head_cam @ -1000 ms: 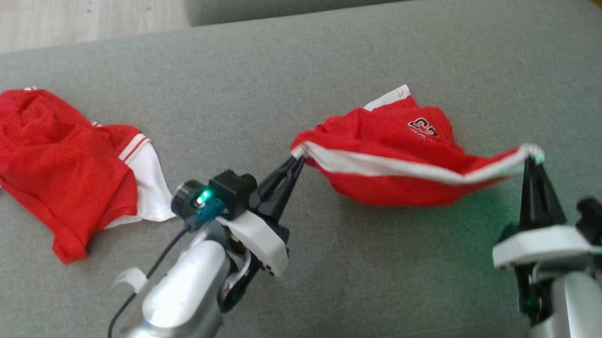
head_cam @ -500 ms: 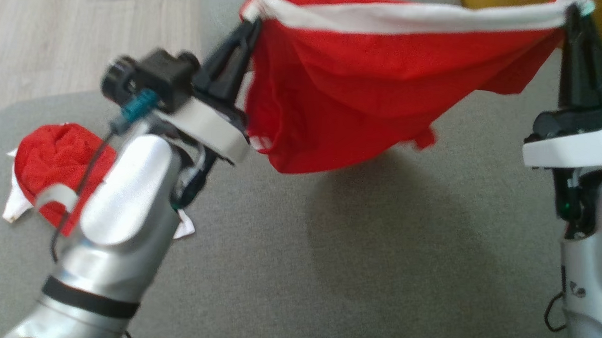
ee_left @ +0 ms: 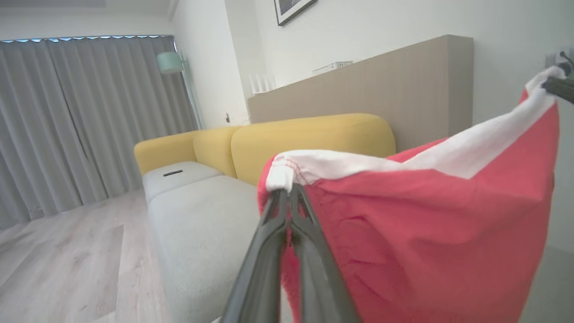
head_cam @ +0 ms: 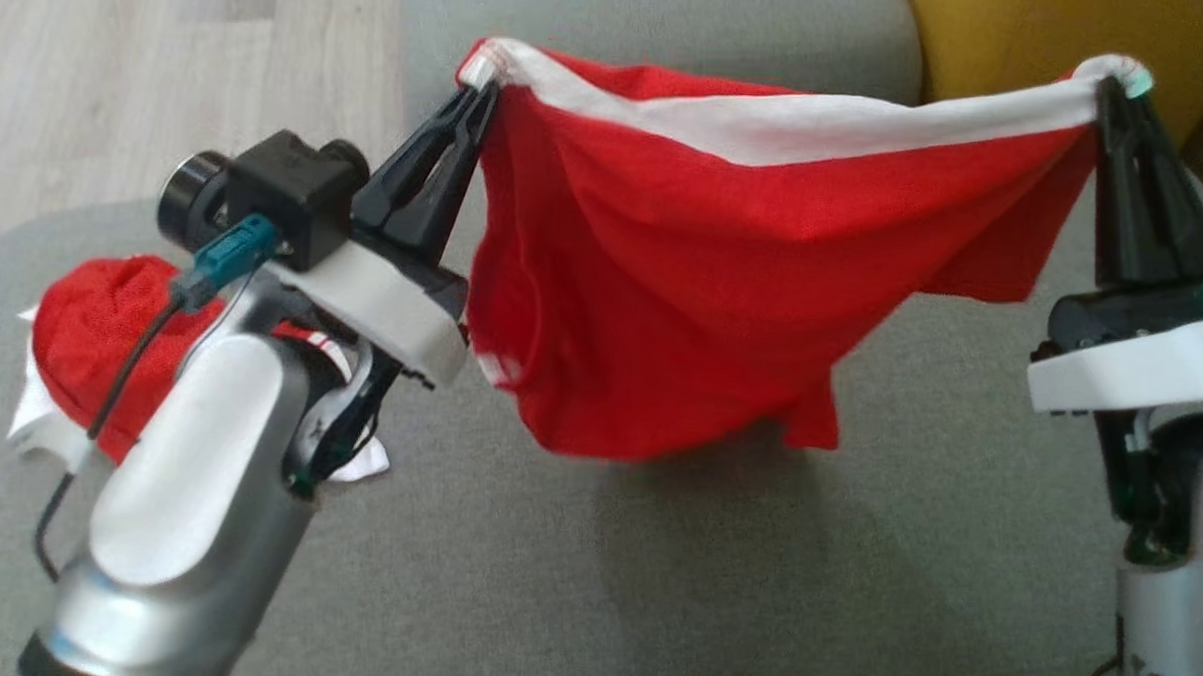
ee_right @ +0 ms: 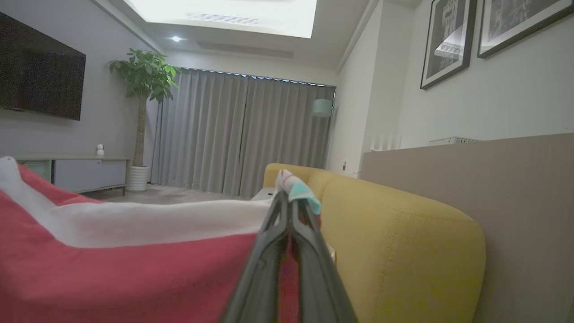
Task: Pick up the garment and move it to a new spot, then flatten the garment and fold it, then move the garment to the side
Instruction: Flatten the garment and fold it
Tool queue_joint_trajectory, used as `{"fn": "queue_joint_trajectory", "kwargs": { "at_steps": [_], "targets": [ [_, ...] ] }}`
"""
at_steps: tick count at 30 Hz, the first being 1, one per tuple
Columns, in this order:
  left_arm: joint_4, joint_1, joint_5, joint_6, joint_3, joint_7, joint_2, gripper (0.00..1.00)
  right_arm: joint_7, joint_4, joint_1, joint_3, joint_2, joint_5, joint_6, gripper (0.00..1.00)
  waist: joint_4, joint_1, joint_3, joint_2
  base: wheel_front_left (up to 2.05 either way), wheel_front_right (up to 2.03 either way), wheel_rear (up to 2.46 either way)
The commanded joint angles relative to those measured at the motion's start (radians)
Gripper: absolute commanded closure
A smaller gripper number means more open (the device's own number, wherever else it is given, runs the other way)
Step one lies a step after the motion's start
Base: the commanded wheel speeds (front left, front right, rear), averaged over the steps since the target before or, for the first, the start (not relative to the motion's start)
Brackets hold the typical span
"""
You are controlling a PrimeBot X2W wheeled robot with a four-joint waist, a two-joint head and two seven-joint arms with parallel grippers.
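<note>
Raised clear of the grey seat cushion (head_cam: pixel 653 580) within the last second: then lying bunched on it with only the top edge pulled tight, now hanging in the air as a red garment (head_cam: pixel 704 282) stretched between both arms. Pinched at one end of its white band (head_cam: pixel 789 119) by the left gripper (head_cam: pixel 475 85), jaws closed tight on the cloth. Pinched at the other end by the right gripper (head_cam: pixel 1116 86), closed on the hem in the same way. Hanging in loose folds, lowest edge near the cushion; touching or not, impossible to tell. Judged from this: pick-up done, carrying to a new spot under way, flattening and folding not yet begun. Lying apart at the left, a second red garment (head_cam: pixel 91 330), partly behind the left arm. About writing: dark print visible on the cloth a second ago, now turned out of sight. Small teal tag (ee_right: pixel 305 190) at the right fingertips, nothing readable on it.
</note>
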Motion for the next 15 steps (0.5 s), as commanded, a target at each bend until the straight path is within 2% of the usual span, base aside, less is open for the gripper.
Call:
{"fn": "queue_joint_trajectory", "kwargs": {
  "at_steps": [1, 6, 10, 15],
  "targets": [
    [-0.055, -0.061, -0.005, 0.006, 0.050, 0.019, 0.044, 1.00, 0.018, -0.043, -0.061, 0.019, -0.005, 0.001, 0.008, 1.00, -0.007, 0.0000, 0.025, 0.0000, 0.00, 0.00, 0.00],
    [-0.052, -0.145, -0.007, -0.011, 0.065, 0.068, 0.079, 1.00, 0.036, 0.029, -0.190, 0.025, -0.045, 0.017, 0.008, 1.00, -0.028, 0.0000, 0.150, 0.0000, 0.00, 0.00, 0.00],
    [0.055, -0.315, 0.004, -0.040, 0.069, 0.057, 0.090, 1.00, -0.010, 0.206, -0.405, 0.068, -0.095, 0.041, 0.008, 1.00, -0.046, 0.0000, 0.284, 0.0000, 0.00, 0.00, 0.00],
    [0.281, -0.581, 0.022, -0.062, 0.072, -0.017, 0.081, 1.00, -0.148, 0.494, -0.720, 0.154, -0.126, 0.049, 0.008, 1.00, -0.059, 0.0000, 0.417, 0.0000, 0.00, 0.00, 0.00]
  ]
}}
